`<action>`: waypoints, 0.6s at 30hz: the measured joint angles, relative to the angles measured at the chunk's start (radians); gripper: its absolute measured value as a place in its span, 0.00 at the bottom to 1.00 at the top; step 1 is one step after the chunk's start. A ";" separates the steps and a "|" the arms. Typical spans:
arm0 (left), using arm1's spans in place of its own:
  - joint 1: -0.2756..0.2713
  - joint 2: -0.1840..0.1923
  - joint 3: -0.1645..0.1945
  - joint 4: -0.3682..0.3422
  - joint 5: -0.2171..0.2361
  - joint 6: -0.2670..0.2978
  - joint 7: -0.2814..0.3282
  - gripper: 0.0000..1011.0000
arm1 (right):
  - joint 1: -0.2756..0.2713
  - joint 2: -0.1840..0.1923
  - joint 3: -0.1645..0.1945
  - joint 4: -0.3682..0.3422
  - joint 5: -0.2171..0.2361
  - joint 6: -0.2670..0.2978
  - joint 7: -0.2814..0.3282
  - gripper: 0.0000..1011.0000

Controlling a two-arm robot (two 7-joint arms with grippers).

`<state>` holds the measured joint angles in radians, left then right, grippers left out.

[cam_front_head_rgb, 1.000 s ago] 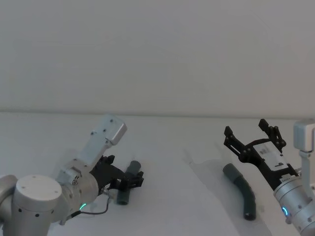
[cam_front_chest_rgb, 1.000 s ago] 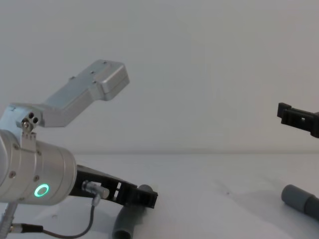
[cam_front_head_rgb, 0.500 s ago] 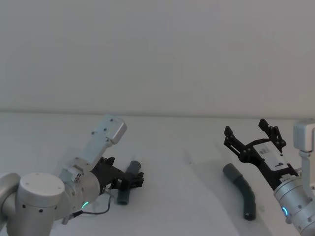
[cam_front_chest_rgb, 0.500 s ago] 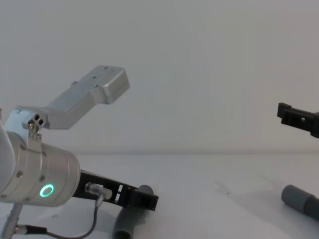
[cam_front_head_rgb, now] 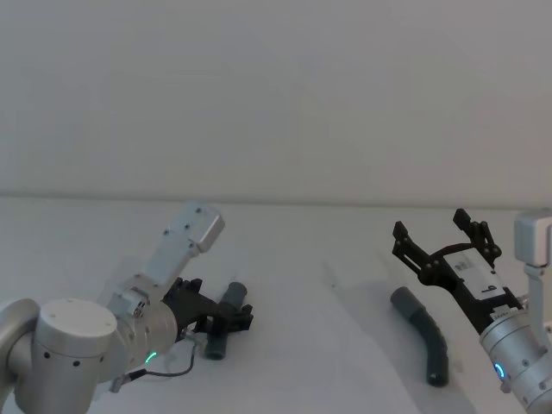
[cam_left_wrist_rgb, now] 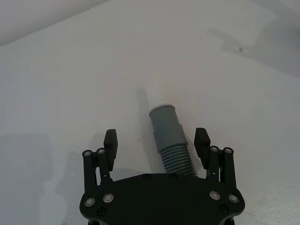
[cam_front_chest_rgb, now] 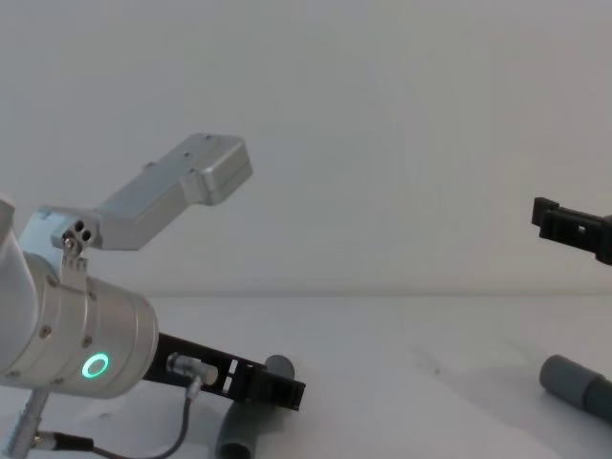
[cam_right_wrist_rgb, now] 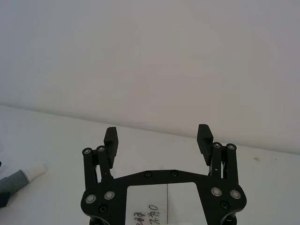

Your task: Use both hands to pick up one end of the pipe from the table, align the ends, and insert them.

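Now, left gripper (cam_left_wrist_rgb: 156,136) loosely astride pipe (cam_left_wrist_rgb: 165,123)

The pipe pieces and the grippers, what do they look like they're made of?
Left pipe: probably flexible plastic or rubber; matte grey, ribbed middle, smooth cuff.
Its spigot: white, likely hard plastic.
Right pipe: same matte grey, bent, so apparently flexible.
Left gripper and right gripper: matte black, likely plastic, with shiny screws at the joints.
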<state>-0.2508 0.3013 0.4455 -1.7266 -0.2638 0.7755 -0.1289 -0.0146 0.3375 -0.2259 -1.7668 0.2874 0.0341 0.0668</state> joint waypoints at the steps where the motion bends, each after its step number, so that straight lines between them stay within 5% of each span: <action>1: -0.001 -0.001 0.000 0.001 0.001 0.004 0.000 0.99 | 0.000 0.000 0.000 0.000 0.000 0.000 0.000 0.99; 13: -0.002 -0.007 -0.002 0.004 0.010 0.026 -0.001 0.99 | 0.000 0.000 0.000 0.000 0.000 0.000 0.000 0.99; 18: -0.002 -0.009 -0.003 0.004 0.013 0.031 -0.001 0.90 | 0.000 0.000 0.000 0.000 0.000 0.000 0.000 0.99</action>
<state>-0.2532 0.2923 0.4426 -1.7222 -0.2505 0.8067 -0.1297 -0.0146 0.3375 -0.2258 -1.7667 0.2874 0.0340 0.0668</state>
